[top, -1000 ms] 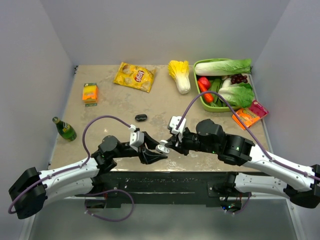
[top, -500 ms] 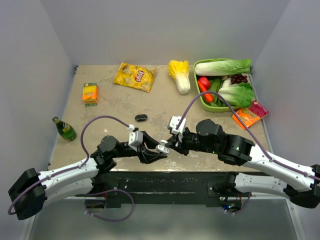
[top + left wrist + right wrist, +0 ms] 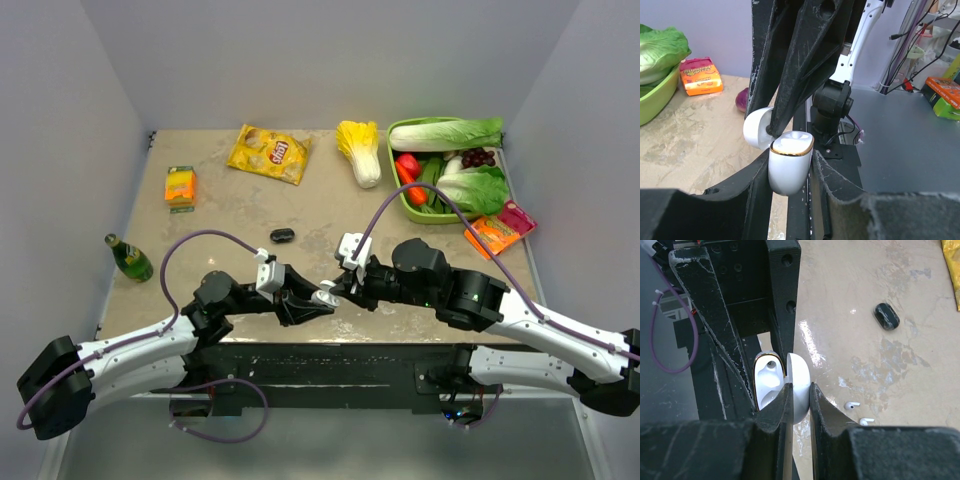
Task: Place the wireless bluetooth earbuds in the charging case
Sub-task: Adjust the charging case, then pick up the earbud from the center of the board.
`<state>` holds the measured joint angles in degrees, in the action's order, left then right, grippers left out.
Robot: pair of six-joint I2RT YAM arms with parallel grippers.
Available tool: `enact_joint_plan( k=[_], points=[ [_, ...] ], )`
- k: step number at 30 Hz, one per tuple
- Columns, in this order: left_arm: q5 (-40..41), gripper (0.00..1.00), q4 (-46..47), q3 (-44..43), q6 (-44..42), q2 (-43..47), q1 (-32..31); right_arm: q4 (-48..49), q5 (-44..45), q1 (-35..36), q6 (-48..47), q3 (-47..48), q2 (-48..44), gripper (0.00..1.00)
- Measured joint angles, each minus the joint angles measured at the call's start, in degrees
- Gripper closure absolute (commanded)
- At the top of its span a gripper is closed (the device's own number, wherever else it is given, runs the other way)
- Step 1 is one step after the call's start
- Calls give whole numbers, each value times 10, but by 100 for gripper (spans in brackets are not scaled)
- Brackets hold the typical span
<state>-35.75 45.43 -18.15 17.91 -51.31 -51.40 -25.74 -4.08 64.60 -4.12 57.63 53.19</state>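
Note:
The white charging case [image 3: 789, 167] with a gold rim hangs above the table's near edge, with its lid [image 3: 801, 369] swung open. Both sockets in the case body [image 3: 767, 382] are empty. My left gripper [image 3: 790, 172] is shut on the body, one finger on each side. My right gripper [image 3: 800, 390] is shut on the lid. In the top view the two grippers meet at the case [image 3: 325, 294]. Two white earbuds [image 3: 852, 404] [image 3: 866, 421] lie on the table beside the right fingers. No black earbuds show.
A small black case [image 3: 281, 235] [image 3: 886, 316] lies mid-table. Behind it are a chips bag [image 3: 268, 152], an orange box [image 3: 180, 185] and a napa cabbage [image 3: 362, 150]. A green basket [image 3: 404, 205] of vegetables stands back right, a bottle [image 3: 130, 258] at the left edge.
My left gripper's jaws have narrowed onto the case body. The right gripper keeps its hold on the lid, and neither arm has shifted noticeably.

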Motion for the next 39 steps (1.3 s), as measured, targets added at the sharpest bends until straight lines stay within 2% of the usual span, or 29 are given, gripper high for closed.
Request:
enact_joint_plan(
  k=[1, 3, 5, 8, 14, 19, 21, 23, 26, 30, 33, 36, 37, 39],
  points=[
    [0, 100, 1, 0, 0, 0, 0, 0, 0, 0, 0, 0, 0, 100],
    [0, 100, 5, 2, 0, 0, 0, 0, 0, 0, 0, 0, 0, 91],
    [0, 100, 10, 5, 0, 0, 0, 0, 0, 0, 2, 0, 0, 76],
    [2, 100, 22, 13, 0, 3, 0, 1, -1, 2, 8, 0, 0, 63],
    [6, 100, 33, 21, -1, 5, 0, 10, 11, 2, 25, 0, 0, 49],
    [16, 100, 40, 24, 0, 5, 0, 17, 31, 2, 35, 11, -2, 43],
    [23, 100, 46, 31, 0, 7, 0, 31, 52, 3, 43, 11, -14, 28],
    [33, 100, 48, 41, 1, 13, 0, 50, 91, 3, 60, 3, -43, 25],
    [57, 100, 57, 67, 5, 34, 0, 88, 164, 2, 88, -27, -100, 25],
    [94, 100, 87, 113, 12, 75, 0, 106, 239, -23, 152, -62, -118, 28],
    [123, 100, 120, 142, 21, 98, 0, 110, 258, -59, 210, -97, -81, 38],
    [144, 100, 150, 153, 28, 111, 0, 108, 269, -83, 261, -146, -17, 55],
    [149, 100, 162, 153, 31, 115, 0, 108, 270, -85, 273, -163, 4, 67],
    [155, 100, 180, 153, 35, 125, 0, 99, 270, -87, 290, -192, 29, 73]
  ],
)
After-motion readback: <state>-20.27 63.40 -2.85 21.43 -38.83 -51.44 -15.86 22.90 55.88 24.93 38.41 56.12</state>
